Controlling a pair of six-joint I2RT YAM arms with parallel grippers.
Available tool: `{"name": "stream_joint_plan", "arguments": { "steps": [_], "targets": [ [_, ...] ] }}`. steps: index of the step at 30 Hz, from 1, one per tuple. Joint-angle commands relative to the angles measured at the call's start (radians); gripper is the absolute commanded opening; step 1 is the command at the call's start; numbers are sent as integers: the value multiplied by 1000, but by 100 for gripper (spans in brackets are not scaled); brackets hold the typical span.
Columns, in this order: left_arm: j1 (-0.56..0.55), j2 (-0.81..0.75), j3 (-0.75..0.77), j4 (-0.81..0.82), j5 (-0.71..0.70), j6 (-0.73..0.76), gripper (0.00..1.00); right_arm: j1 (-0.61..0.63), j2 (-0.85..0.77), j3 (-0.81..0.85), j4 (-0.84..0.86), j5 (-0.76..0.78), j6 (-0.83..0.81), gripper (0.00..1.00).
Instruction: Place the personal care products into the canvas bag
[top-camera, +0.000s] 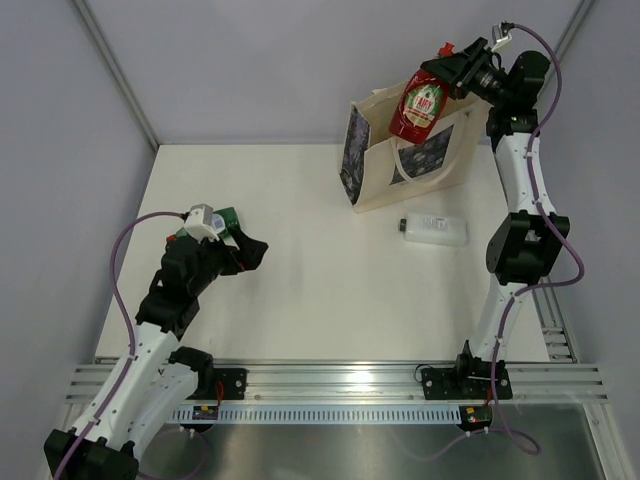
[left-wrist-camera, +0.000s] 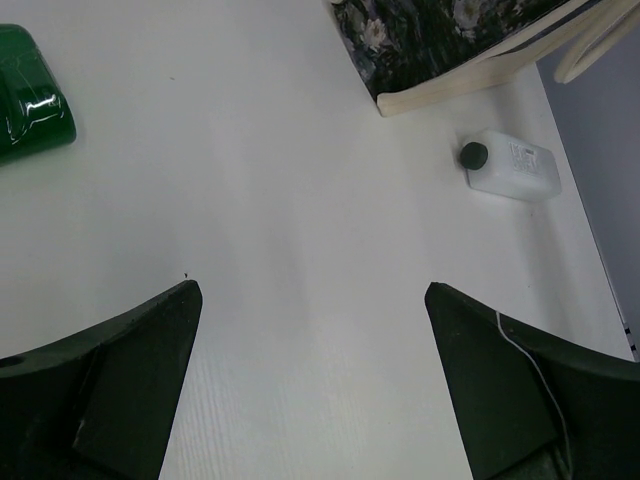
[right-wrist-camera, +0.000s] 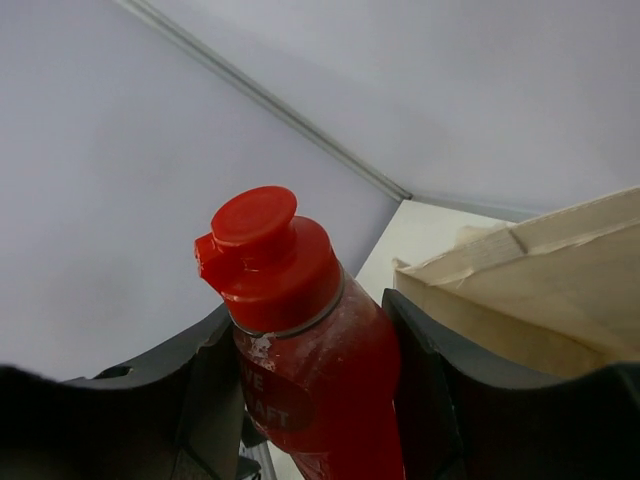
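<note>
White tabletop (top-camera: 300, 300), pale grey walls (top-camera: 260, 60), aluminium rail (top-camera: 340, 378) at near edge.

Left arm (top-camera: 140, 365) and right arm (top-camera: 520, 170): white links, black joints, purple cables (top-camera: 113, 266); left gripper (left-wrist-camera: 312, 292) matte black, wedge-shaped jaws.

A robot lab cell — plain grey walls (top-camera: 300, 60), white table (top-camera: 320, 295), aluminium mounting rail (top-camera: 340, 378).

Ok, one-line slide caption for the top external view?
Right tool holds red bottle over the canvas bag; pale bottle lies beside it.
</note>
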Motion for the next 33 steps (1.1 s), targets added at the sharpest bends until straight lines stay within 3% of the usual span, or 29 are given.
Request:
{"name": "stream_joint_plan", "arguments": {
  "steps": [1,14,21,24,29,33],
  "targets": [
    [4,27,55,32,7,0,99,10,31,111,133,86,137,0],
    [4,49,78,12,8,-63,99,-3,169,324,205,202,290,0],
    [4,64,83,12,14,-74,99,-9,205,312,151,252,254,0],
    [4,69,81,15,14,-75,99,-10,221,304,93,278,179,0],
    [4,76,84,-38,-50,-83,99,-9,206,322,59,227,-83,0],
    [4,118,118,-125,-223,-141,99,-4,170,312,9,148,-310,0]
  ]
}}
